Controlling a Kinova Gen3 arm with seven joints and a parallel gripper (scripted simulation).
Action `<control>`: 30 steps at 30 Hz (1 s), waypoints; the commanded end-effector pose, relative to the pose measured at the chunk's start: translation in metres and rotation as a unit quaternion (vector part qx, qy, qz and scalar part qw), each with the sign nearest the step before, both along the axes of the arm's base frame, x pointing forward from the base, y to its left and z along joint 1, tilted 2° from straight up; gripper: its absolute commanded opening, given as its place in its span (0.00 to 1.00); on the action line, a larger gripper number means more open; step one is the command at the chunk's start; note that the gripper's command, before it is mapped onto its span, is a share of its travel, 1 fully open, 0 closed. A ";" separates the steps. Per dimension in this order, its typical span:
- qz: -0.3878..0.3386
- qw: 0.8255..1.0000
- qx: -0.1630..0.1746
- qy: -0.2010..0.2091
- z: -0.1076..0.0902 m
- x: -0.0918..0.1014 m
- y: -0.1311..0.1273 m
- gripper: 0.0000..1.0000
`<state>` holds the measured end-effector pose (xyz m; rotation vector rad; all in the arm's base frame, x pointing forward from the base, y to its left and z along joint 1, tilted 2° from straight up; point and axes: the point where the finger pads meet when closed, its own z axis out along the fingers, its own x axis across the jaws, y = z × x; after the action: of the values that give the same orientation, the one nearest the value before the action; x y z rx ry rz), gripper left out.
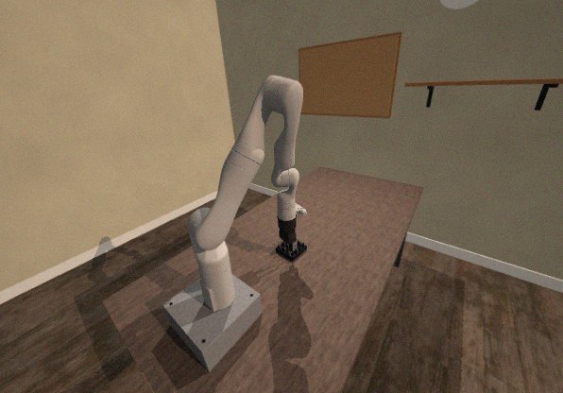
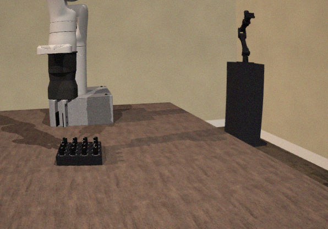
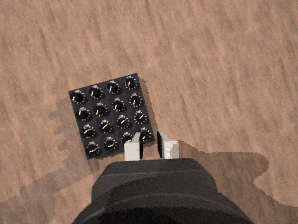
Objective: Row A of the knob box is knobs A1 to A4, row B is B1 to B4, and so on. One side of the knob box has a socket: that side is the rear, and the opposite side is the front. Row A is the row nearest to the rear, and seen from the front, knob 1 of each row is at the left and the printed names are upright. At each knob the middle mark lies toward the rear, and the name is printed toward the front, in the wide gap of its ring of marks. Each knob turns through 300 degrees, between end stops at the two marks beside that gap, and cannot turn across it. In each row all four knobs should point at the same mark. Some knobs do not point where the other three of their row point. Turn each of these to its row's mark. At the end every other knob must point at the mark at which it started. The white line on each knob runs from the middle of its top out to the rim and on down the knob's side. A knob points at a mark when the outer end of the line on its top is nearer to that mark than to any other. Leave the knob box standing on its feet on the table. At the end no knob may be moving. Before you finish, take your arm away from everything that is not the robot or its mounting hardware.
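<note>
The black knob box point(image 1: 291, 256) point(image 2: 80, 161) point(image 3: 107, 98) stands on the table and looks turned slightly in the wrist view. Its knobs stand in four rows of four, with white marks around them. White lines show on several knob tops, but they are too small to match surely to marks. Names and socket cannot be made out. My gripper point(image 2: 59, 126) point(image 3: 150, 140) is partly open, pointing down, with nothing between its fingers. It hangs above the box. In the wrist view the lower right corner knob shows near the fingertips, and the left finger partly covers the knob beside it.
The table point(image 1: 349, 215) point(image 2: 192, 180) carries the arm's grey base point(image 1: 231, 329) point(image 2: 99, 110). A dark pedestal point(image 2: 244, 101) with a small black arm point(image 2: 243, 37) stands beyond the table edge. Shadows of the arm fall across the table near the box.
</note>
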<state>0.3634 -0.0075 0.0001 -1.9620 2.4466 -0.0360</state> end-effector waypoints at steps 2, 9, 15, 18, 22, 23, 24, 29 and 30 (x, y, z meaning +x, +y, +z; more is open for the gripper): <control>-0.052 0.999 -0.001 -0.001 0.002 0.001 0.000 0.46; -0.208 0.978 0.000 -0.001 0.005 0.001 -0.003 0.46; -0.304 0.953 0.001 -0.003 0.008 0.001 -0.003 0.46; -0.374 0.928 0.003 -0.005 0.010 0.001 -0.003 0.46; -0.458 0.889 0.006 -0.008 0.013 0.001 -0.002 0.46; -0.476 0.879 0.007 -0.008 0.014 0.001 -0.001 0.46; -0.494 0.869 0.008 -0.009 0.014 0.001 -0.001 0.46; -0.568 0.823 0.013 -0.012 0.018 0.002 0.002 0.46; -0.580 0.815 0.014 -0.013 0.018 0.002 0.003 0.46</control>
<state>0.3622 -0.0104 0.0155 -0.2057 3.1159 -0.0172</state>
